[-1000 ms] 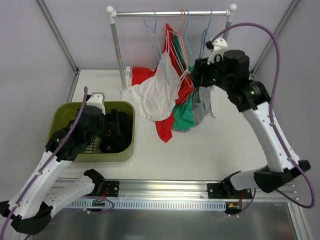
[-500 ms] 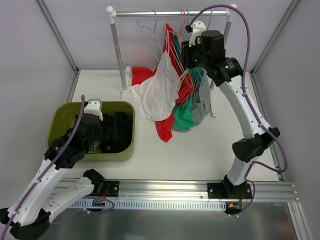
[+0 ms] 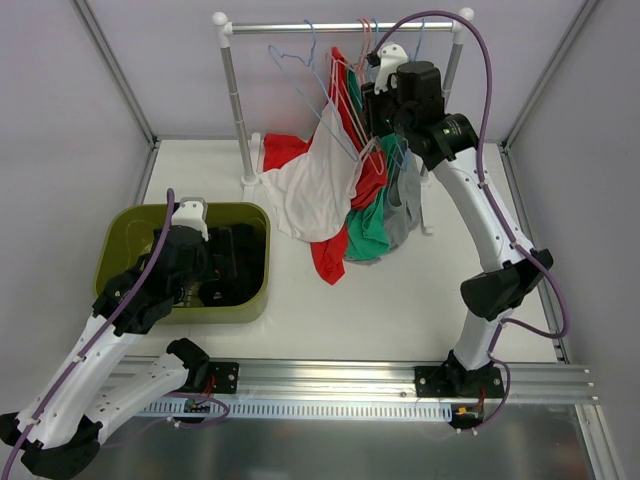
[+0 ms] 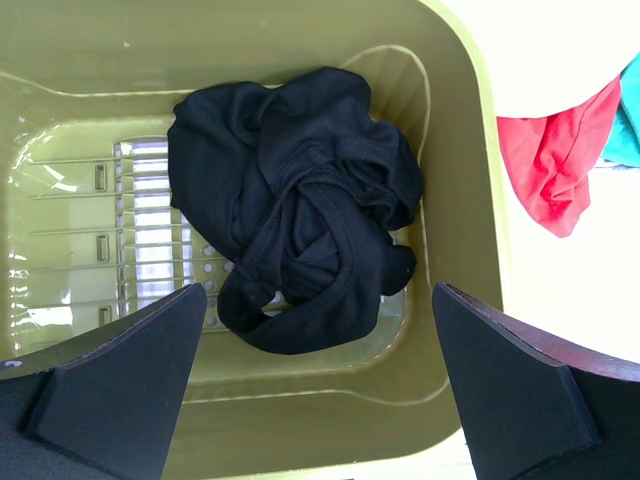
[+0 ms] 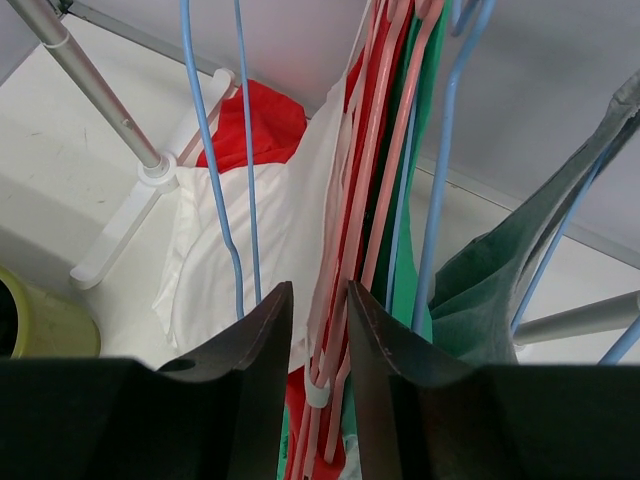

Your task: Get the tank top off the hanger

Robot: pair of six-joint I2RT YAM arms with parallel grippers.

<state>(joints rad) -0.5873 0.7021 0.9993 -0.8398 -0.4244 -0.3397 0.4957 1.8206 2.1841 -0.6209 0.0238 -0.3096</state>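
— So, what is the right claw (image 5: 318,292) doing up there?

— Its two dark fingers (image 5: 250,380) are nearly together. The thin pink hanger (image 5: 395,150) and a white strap sit in the slot between them. I cannot tell if they are squeezing it. I think the claw wants to hold the hanger steady so the top can slide off.

— Where is the white tank top (image 5: 290,235)?

— Just left of the claw, in the middle of the frame, hanging soft and floppy. Red cloth (image 5: 250,130), green cloth (image 5: 405,290) and a grey top (image 5: 480,290) hang bunched beside it. They are all on skinny wire hangers under the shiny metal rail (image 3: 340,27).

— And the left claw (image 4: 315,290)?

— Its fingers are wide apart and hold nothing. It hangs over the smooth green bin (image 4: 470,150), at the lower left of the top view. A crumpled black top (image 4: 300,230) lies inside. The claw is probably there to drop clothes in.
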